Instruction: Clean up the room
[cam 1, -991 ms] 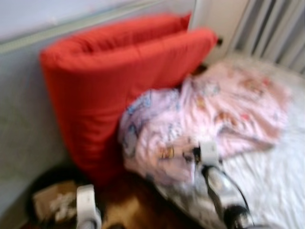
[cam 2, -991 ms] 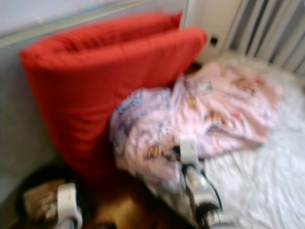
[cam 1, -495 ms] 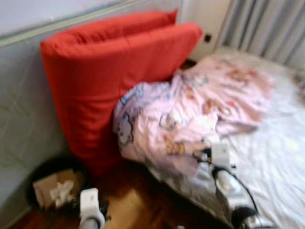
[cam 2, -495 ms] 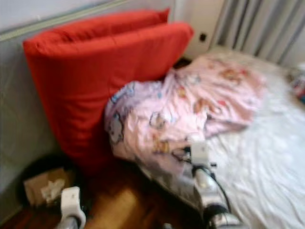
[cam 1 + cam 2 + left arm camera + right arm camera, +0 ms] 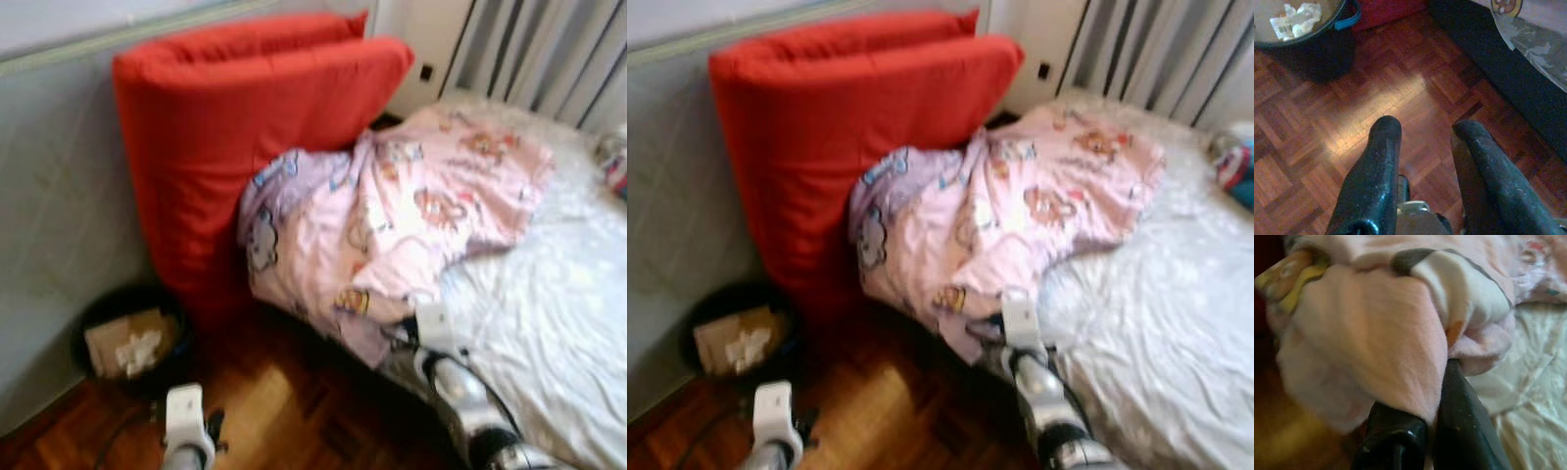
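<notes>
Right hand [image 5: 1415, 421] pinching pink blanket [image 5: 392, 215] at bed [image 5: 549, 323] edge, beside red cushion [image 5: 245, 137]. Left hand [image 5: 1425, 161] spread above floor [image 5: 1400, 93]. Risk: thin fold slipping free; trailing cloth snagging bin [image 5: 132, 338].

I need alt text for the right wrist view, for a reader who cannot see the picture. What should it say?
Close-up of the right gripper: its two black fingers are closed on a fold of a pink blanket with cartoon prints. The bunched cloth hangs over the fingers, and a white bed sheet lies beside it.
</notes>
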Robot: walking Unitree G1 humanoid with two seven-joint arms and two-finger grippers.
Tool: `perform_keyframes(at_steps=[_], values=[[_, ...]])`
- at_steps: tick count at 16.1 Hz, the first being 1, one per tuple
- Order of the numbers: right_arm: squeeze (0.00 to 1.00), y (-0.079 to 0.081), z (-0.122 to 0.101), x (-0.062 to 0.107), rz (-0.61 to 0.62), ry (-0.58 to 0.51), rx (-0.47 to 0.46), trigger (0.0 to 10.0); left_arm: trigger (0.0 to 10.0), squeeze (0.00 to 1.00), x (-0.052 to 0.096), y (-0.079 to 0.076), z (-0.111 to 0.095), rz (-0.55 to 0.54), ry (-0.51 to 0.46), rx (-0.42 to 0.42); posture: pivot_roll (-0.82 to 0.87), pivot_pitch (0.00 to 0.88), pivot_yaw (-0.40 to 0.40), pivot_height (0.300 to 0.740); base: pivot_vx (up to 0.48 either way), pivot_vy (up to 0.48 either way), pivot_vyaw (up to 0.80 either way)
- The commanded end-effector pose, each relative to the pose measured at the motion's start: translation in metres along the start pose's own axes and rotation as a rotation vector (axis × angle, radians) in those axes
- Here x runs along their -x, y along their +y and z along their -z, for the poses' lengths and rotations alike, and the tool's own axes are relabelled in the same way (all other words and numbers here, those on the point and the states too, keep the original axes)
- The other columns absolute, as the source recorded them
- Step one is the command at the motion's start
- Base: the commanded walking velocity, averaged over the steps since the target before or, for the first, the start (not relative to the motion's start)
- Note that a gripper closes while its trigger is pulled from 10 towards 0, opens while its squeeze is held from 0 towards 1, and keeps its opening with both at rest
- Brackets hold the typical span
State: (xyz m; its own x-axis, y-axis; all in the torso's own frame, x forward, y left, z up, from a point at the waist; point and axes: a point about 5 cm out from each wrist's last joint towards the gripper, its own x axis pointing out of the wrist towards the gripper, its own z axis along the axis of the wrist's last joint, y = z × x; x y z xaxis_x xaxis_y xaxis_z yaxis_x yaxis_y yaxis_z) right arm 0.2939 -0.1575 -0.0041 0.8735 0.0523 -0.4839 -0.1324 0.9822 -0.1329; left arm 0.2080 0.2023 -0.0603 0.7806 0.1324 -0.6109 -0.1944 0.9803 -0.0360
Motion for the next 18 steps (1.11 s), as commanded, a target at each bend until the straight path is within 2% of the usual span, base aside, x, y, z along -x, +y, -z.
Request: perform_keyframes(at_steps=[1,4,5,6,8,10,11,16,18], values=[[0.0,0.002,0.0,0.0,-0.017,0.011,0.037,10.0,10.0,0.0,0.0,0.002,0.002,-0.003,0.012,-0.016,-0.07,0.091,-0.088,0.74,0.0,0.0,0.0],[0.0,-0.016,-0.003,0.0,0.097,0.007,0.066,10.0,10.0,0.0,0.001,0.002,0.003,0.002,0.017,-0.019,-0.07,0.093,-0.088,0.74,0.0,0.0,0.0],[0.0,-0.021,-0.007,0.0,0.12,-0.017,0.114,10.0,10.0,0.0,0.001,0.001,0.004,0.005,0.021,-0.02,-0.07,0.094,-0.088,0.74,0.0,0.0,0.0],[0.0,-0.021,-0.013,0.0,0.123,-0.054,0.149,10.0,10.0,0.0,0.001,0.001,0.004,0.006,0.023,-0.02,-0.07,0.094,-0.088,0.74,0.0,0.0,0.0],[0.0,-0.02,-0.011,0.0,0.117,-0.054,0.216,10.0,10.0,0.0,0.001,0.0,0.004,0.01,0.025,-0.02,-0.07,0.093,-0.089,0.74,0.0,0.0,0.0],[0.0,-0.02,-0.004,0.002,0.113,-0.029,0.209,10.0,10.0,0.0,0.001,0.0,0.004,0.011,0.025,-0.02,-0.07,0.093,-0.089,0.74,0.0,0.0,0.0],[0.0,-0.019,-0.001,0.002,0.098,-0.012,0.214,10.0,10.0,0.0,0.001,0.0,0.004,0.011,0.025,-0.019,-0.07,0.093,-0.09,0.74,0.0,0.0,0.0],[0.0,-0.003,0.036,0.013,-0.13,0.166,0.308,10.0,10.0,0.0,0.001,-0.001,0.004,0.017,0.026,-0.018,-0.08,0.094,-0.09,0.74,0.0,0.0,0.0],[0.0,0.004,0.041,0.016,-0.22,0.18,0.363,10.0,10.0,0.0,0.0,-0.002,0.004,0.021,0.028,-0.018,-0.08,0.092,-0.09,0.74,0.0,0.0,0.0]])
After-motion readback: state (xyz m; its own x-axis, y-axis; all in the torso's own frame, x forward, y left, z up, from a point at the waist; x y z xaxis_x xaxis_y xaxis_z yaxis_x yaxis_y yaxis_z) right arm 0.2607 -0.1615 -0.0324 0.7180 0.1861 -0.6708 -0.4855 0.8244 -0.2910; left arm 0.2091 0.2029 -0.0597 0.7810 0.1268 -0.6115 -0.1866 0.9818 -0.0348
